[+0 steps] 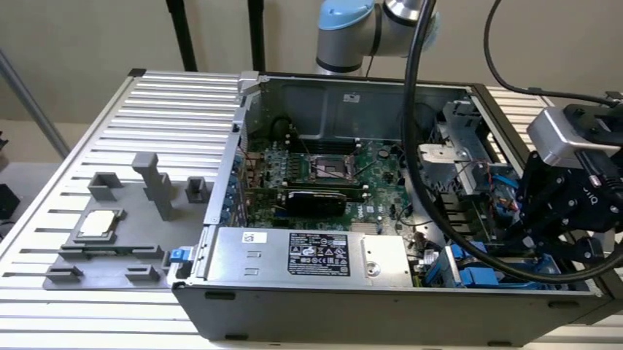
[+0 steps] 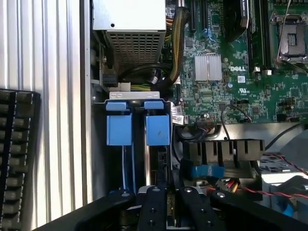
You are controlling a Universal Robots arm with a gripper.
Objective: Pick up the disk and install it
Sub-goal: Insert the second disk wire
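The gripper (image 2: 166, 211) hangs over the blue drive bays (image 2: 138, 126) in the computer case (image 1: 322, 306); I cannot tell its grip.

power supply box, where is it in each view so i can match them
Exterior view: power supply along the case wall nearest the camera, label up.
Wrist view: power supply, mesh face showing, just beyond the blue bay brackets.
Shared landmark: the CPU socket on the motherboard.

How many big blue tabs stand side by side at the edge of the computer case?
2: one blue tab nearer the slatted table, the other blue tab nearer the green motherboard. More may be hidden below.
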